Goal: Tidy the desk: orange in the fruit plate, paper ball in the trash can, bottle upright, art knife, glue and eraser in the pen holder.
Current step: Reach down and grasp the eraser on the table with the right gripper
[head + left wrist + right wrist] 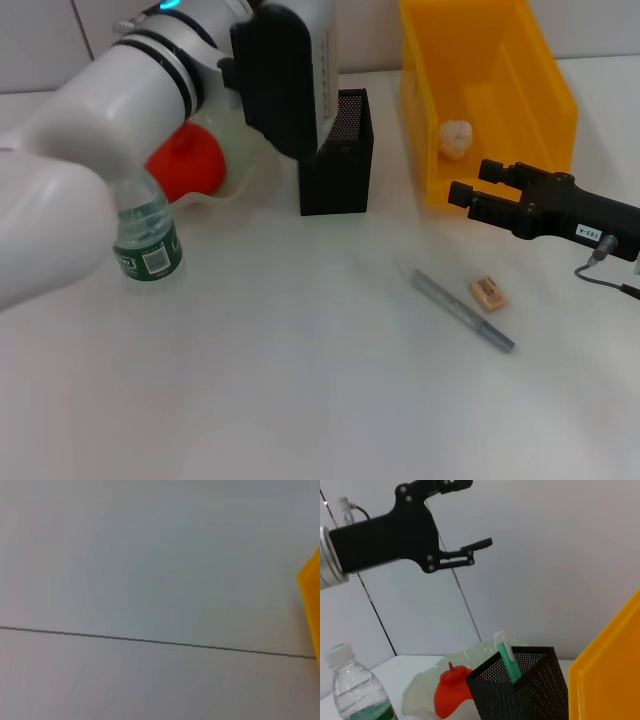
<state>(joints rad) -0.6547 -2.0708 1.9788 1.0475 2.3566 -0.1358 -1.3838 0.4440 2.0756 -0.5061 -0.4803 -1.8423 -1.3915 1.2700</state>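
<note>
Crumpled white paper ball (456, 138) lies inside the yellow plastic trash bin (545, 75). Black mesh pen holder (340, 155) holds a green-and-white glue stick (506, 656); left of it the red-orange fruit (186, 164) sits in the translucent fruit plate (240, 150). Clear water bottle with green label (148, 240) stands upright. Grey art knife (464, 311) and tan eraser (488, 293) lie on the white worktop (300, 380), just beside each other. Left claw (465, 517) hangs raised above the holder, fingers apart; right claw (472, 190), also apart, hovers near the bin

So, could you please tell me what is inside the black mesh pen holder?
One green-and-white glue stick pokes out of the pen holder. The mesh walls hide its lower interior.
</note>
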